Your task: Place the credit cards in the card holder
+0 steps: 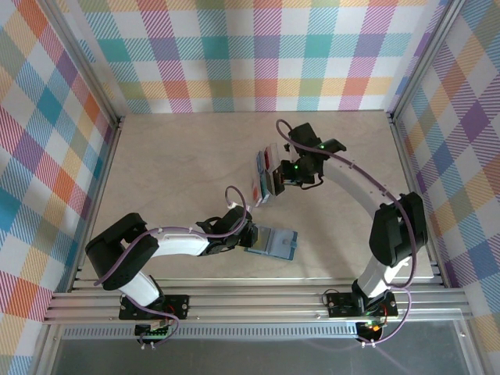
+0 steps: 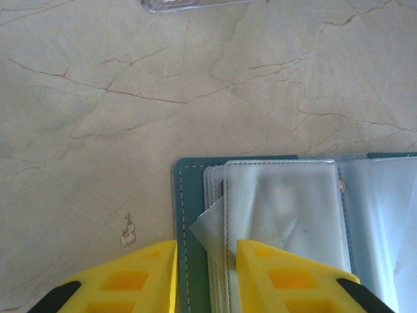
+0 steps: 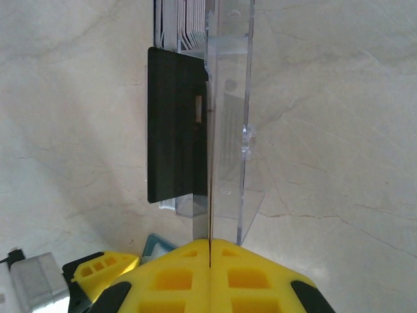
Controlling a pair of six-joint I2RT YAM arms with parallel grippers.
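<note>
The card holder [image 1: 280,244] lies open and flat on the table, a teal cover [image 2: 192,195] with clear sleeves [image 2: 287,202] fanned on top. My left gripper [image 2: 205,246] stands open over its left edge, one finger beside the cover and the other on the sleeves. My right gripper [image 3: 210,242] is shut on a credit card [image 3: 210,215] seen edge-on as a thin dark line. It hangs beside a clear stand [image 3: 231,130] that holds a black card [image 3: 176,130] and other cards [image 1: 266,168]. From above, the right gripper [image 1: 287,178] is just right of that stand.
A stain [image 2: 128,231] marks the marble-patterned table just left of the holder. The stand's clear base [image 2: 182,5] shows at the far edge of the left wrist view. Checked walls enclose the table on three sides. The holder's corner [image 3: 156,246] lies below the right gripper.
</note>
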